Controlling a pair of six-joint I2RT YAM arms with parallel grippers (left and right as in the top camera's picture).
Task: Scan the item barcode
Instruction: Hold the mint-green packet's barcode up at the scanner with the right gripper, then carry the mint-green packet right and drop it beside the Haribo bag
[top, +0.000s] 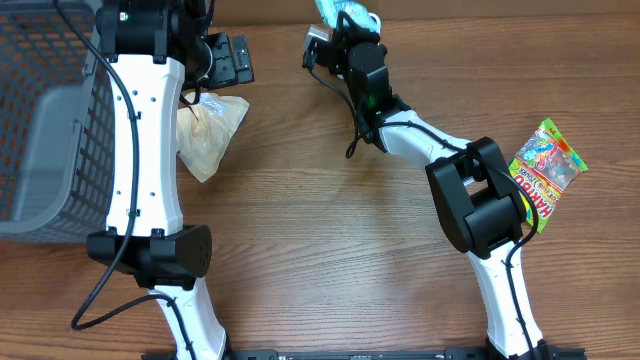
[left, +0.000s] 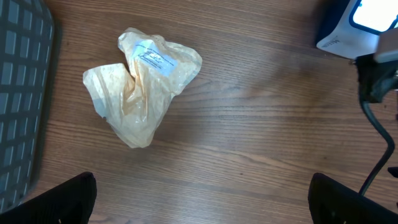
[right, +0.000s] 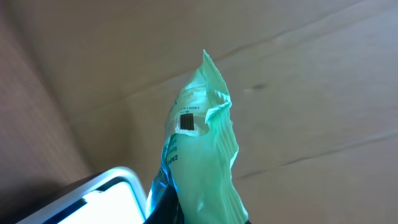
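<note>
Right tool (top: 338, 35) pinches the green packet (right: 202, 149) by its low end, long axis pointing away, barcode (right: 186, 121) near the far tip. Scanner window (right: 106, 196) sits just left of the packet's low end, so I'd tip the barcode that way. The left tool (top: 225, 62) is spread wide, well apart.

Left arm (top: 140, 130) and right arm (top: 505, 300) wear white shells, black joints and cables (top: 352, 120); left gripper (left: 205, 194) is black.

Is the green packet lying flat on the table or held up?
Held up. The right gripper pinches the green packet by its lower end, and it is held sideways in the air.
</note>
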